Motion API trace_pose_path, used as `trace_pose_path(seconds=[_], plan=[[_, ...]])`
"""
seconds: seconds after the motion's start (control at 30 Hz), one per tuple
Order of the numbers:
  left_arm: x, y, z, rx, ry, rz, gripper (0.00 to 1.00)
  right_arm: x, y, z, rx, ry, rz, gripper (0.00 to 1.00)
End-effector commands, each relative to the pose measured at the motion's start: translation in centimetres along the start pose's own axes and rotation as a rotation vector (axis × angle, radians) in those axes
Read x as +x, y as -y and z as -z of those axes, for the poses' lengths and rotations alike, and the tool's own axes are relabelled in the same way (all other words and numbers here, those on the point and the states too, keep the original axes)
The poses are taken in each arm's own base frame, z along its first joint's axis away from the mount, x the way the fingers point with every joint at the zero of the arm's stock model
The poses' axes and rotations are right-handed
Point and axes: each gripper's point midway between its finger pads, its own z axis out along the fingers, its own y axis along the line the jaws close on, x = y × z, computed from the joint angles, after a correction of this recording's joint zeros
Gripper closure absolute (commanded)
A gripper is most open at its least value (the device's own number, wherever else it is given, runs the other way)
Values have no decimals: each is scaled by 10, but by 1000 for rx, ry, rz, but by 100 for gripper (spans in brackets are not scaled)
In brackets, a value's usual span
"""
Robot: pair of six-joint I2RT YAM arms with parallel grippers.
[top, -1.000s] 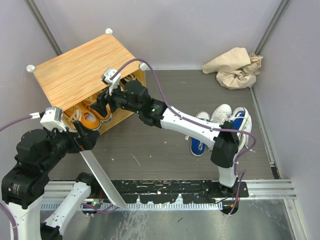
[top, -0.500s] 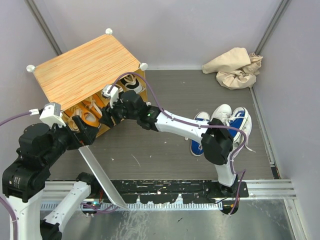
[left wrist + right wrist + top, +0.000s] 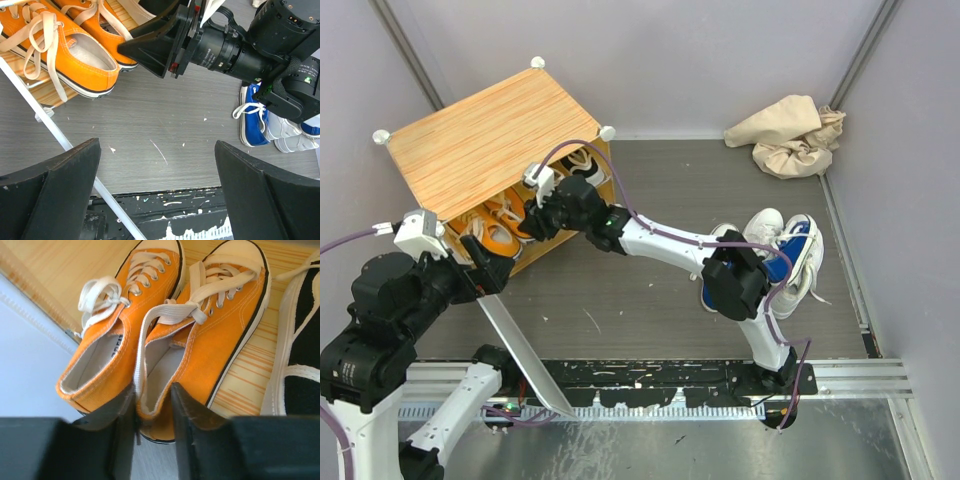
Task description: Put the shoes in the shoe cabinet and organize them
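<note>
Right wrist view: the right gripper [image 3: 153, 390] has its fingers [image 3: 195, 432] a narrow gap apart, astride the heel-side wall of an orange sneaker [image 3: 220, 335]. One finger sits in the slot between this shoe and its orange mate [image 3: 125, 315], and the other sits over the shoe's opening. Whether the pads actually pinch the canvas cannot be told. Both orange shoes lie side by side and upright on the striped wood shelf of the shoe cabinet [image 3: 485, 140]. Their heels are towards the gripper at the open front, and their white toe caps point far-left into the cabinet, so their long axes run from near-right to far-left. Just right of the straddled shoe, a black sneaker [image 3: 306, 315] with a white sole lies on the same shelf. In the top view the right arm [image 3: 660, 240] reaches diagonally across the grey table [image 3: 650, 190] to the cabinet mouth. The left gripper [image 3: 156, 145] hovers near the cabinet's near corner with its jaws spread wide and nothing between them. The thin edge of the white front panel [image 3: 525, 365] slants beneath its left finger; contact cannot be judged. Well to the right, on the table, a blue sneaker [image 3: 252, 130] and a white sneaker [image 3: 287, 135] lie close together, partly hidden by the right arm's elbow. A crumpled beige cloth [image 3: 790, 135] sits in the far right corner.
</note>
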Motion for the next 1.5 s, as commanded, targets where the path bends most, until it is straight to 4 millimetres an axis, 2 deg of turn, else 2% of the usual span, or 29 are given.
trace_pose_path(seconds=[0.0,0.07,0.13,0.27,0.57,0.67,0.83,0.97,1.03,1.1,1.2,1.3,1.37,1.47], plan=[[-7,3,6,14,35,4,2,-20,5,-6,43,52,10,77],[-7,3,7,16,36,3,2,-29,12,-4,85,76,16,90],[-8,3,9,17,38,1,2,-41,21,0,143,116,21,96],[-8,3,13,17,41,-1,2,-67,33,7,217,204,38,99],[-8,2,17,18,50,-1,2,-88,47,1,282,262,62,99],[-8,3,18,21,53,0,2,-88,53,-4,301,253,101,99],[-6,2,19,23,53,4,2,-73,58,-18,295,209,148,97],[-6,2,18,21,51,4,2,-74,58,-21,291,220,157,95],[-6,2,19,21,51,4,2,-73,61,-21,303,215,174,90],[-6,2,19,21,52,6,2,-69,64,-21,315,199,186,81],[-5,1,18,16,47,5,2,-61,61,-16,300,176,192,61],[-5,1,17,19,45,8,2,-65,48,-2,258,202,181,43],[-5,2,17,21,45,8,2,-77,38,14,234,236,174,33],[-5,1,19,18,49,9,2,-84,22,30,180,241,167,31]])
